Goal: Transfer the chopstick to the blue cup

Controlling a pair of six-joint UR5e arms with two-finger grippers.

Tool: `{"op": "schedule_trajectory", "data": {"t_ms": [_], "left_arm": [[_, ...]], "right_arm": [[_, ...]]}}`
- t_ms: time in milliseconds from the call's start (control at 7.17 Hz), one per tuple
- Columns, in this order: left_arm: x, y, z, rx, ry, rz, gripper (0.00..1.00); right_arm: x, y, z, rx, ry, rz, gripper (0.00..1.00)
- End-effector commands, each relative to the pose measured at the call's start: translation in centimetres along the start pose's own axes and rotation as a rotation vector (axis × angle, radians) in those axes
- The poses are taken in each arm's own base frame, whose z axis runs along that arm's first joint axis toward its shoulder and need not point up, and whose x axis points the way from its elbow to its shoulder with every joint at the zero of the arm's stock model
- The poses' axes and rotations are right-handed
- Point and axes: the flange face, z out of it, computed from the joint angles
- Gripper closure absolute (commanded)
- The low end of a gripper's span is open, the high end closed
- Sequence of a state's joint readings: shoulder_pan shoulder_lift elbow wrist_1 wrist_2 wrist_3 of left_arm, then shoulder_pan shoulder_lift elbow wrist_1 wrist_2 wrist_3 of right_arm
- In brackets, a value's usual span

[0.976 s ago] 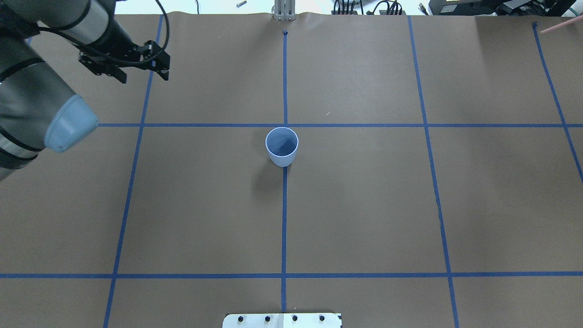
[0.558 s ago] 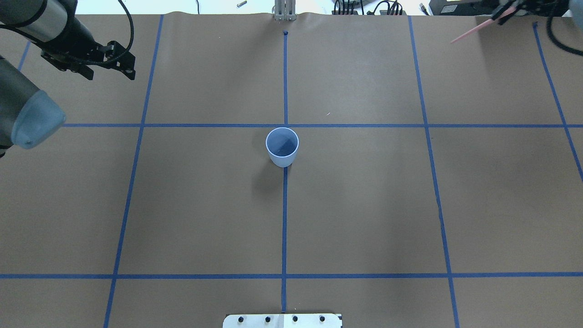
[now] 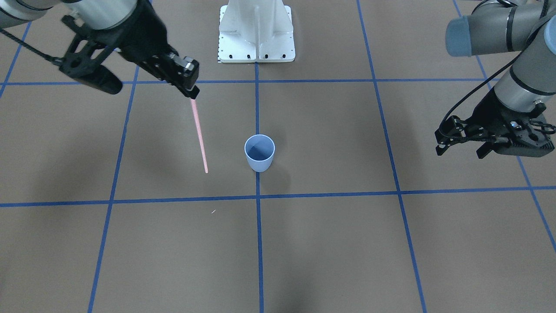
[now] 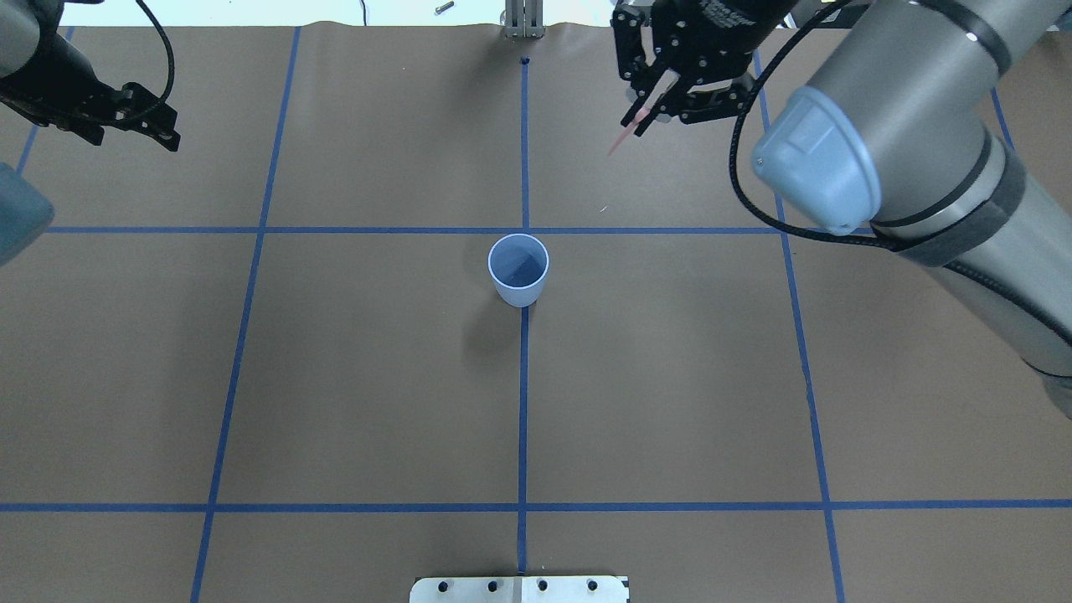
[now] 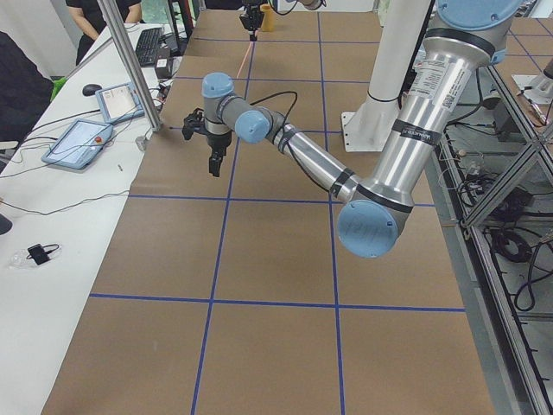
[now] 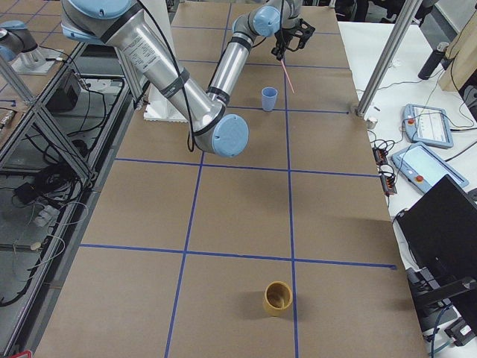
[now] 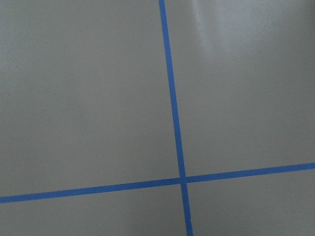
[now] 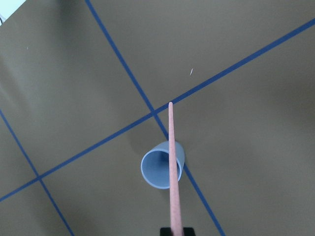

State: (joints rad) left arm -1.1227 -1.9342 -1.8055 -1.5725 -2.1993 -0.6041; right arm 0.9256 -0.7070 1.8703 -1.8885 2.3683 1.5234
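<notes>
The blue cup (image 4: 518,270) (image 3: 259,153) (image 6: 269,98) stands upright and empty at the table's middle, on a tape line just short of a crossing. My right gripper (image 4: 649,113) (image 3: 193,93) hangs above the table beyond the cup, shut on the top end of the pink chopstick (image 4: 626,136) (image 3: 199,134) (image 6: 288,77). The chopstick points steeply down, its tip in the air and to one side of the cup. In the right wrist view the chopstick (image 8: 173,167) crosses over the cup (image 8: 156,169). My left gripper (image 4: 134,141) (image 3: 459,153) hovers open and holds nothing, far off at the left.
A yellow-brown cup (image 6: 279,297) stands at the table's right end. The robot's white base plate (image 3: 256,43) sits at the near edge. A metal post (image 4: 521,21) rises at the far edge. Tablets (image 5: 78,138) lie on the side bench, where a person (image 5: 104,13) stands.
My right arm has swung in from the far right corner toward the centre, carrying the chopstick. My left gripper has drawn back further to the left, still open.
</notes>
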Motion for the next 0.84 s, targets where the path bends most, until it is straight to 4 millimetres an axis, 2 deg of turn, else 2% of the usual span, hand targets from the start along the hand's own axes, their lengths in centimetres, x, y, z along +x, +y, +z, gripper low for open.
{"op": "schedule_trajectory", "data": {"t_ms": [0, 279, 558, 697], "left_arm": [[-0.7, 0.2, 0.6, -0.01, -0.007, 0.003, 0.02], [-1.2, 0.3, 0.9, -0.017, -0.013, -0.002, 0.02], [-1.3, 0.3, 1.1, -0.02, -0.014, -0.004, 0.02], [-1.2, 0.3, 1.0, -0.019, -0.013, -0.003, 0.02]], "right_arm": [[-3.1, 5.3, 3.1, -0.041, 0.015, -0.035, 1.0], [-3.0, 7.0, 5.5, -0.06, 0.041, -0.047, 1.0], [-3.4, 7.2, 8.9, -0.053, 0.092, -0.049, 1.0], [-3.3, 7.1, 9.3, -0.059, 0.1, -0.047, 1.0]]}}
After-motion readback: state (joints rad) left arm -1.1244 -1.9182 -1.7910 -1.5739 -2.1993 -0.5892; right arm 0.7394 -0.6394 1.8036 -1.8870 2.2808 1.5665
